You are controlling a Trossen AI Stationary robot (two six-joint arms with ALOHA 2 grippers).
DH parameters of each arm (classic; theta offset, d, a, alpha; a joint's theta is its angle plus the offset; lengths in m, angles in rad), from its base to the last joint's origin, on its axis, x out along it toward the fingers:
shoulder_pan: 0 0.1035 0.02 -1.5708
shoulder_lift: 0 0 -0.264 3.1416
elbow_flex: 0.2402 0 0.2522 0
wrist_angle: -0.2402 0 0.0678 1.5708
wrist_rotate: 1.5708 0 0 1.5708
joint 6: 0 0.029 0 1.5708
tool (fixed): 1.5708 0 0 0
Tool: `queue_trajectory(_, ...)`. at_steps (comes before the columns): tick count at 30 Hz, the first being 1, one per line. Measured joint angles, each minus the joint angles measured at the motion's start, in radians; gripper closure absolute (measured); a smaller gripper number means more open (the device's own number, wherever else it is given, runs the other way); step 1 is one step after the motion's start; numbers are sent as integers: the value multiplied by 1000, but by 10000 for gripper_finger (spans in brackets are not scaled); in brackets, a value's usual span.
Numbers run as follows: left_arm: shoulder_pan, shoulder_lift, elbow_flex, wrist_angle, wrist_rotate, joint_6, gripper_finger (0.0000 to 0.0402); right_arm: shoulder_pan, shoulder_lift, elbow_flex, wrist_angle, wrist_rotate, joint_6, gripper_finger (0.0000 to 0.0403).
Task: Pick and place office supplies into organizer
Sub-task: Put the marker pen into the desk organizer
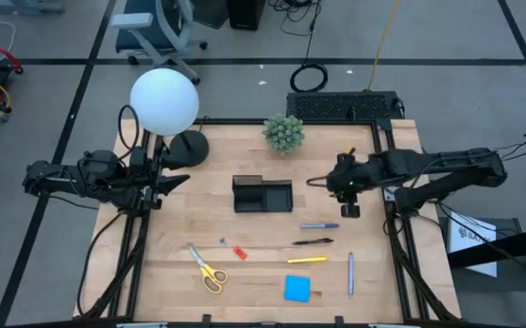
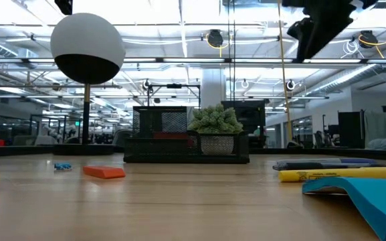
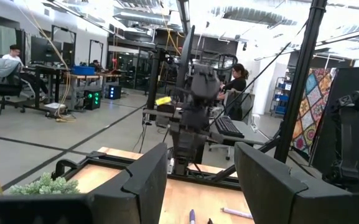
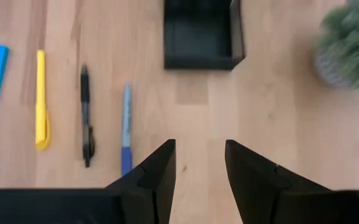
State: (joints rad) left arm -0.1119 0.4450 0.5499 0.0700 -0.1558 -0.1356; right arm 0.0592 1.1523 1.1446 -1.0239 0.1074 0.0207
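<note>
**benchwatcher:** Anyone see any labels or brand names here? I can't read a single one. There's a white sheet point(image 1: 471, 234) off the bench's right edge with some print on it, way too small to make out.

**clawfan22:** Same, nothing legible. Layout though: the black organizer point(image 1: 263, 194) sits mid-bench point(image 1: 171, 273), empty as far as I can see. The right claw point(image 1: 348, 202) hangs above the bench just right of it, fingers point(image 4: 159, 171) apart, nothing between them. The left claw point(image 1: 173, 183) is parked over the left edge by the lamp base point(image 1: 188, 147), also spread and empty.

**benchwatcher:** And the supplies?

**clawfan22:** All loose on the front half: scissors point(image 1: 208, 269) (yellow handles), blue sticky pad point(image 1: 297, 289), blue pen point(image 1: 319, 225), black pen point(image 1: 313, 242), yellow marker point(image 1: 307, 260), a purplish pen point(image 1: 351, 273), plus small red point(image 1: 240, 252) and blue point(image 1: 222, 241) bits.
</note>
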Motion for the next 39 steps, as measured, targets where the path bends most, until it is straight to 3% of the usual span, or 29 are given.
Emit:
queue_trajectory(18, 0, 0, 0, 0, 1, 1, 211, 134, 173, -61, 3, -5, 195, 273)
queue_trajectory(24, 0, 0, 0, -6, 8, 1, 211, 135, 195, -132, 104, -83, 212, 273)
queue_trajectory(39, 0, 0, 0, -37, 25, -10, 211, 152, 301, -148, 164, -110, 208, 273)
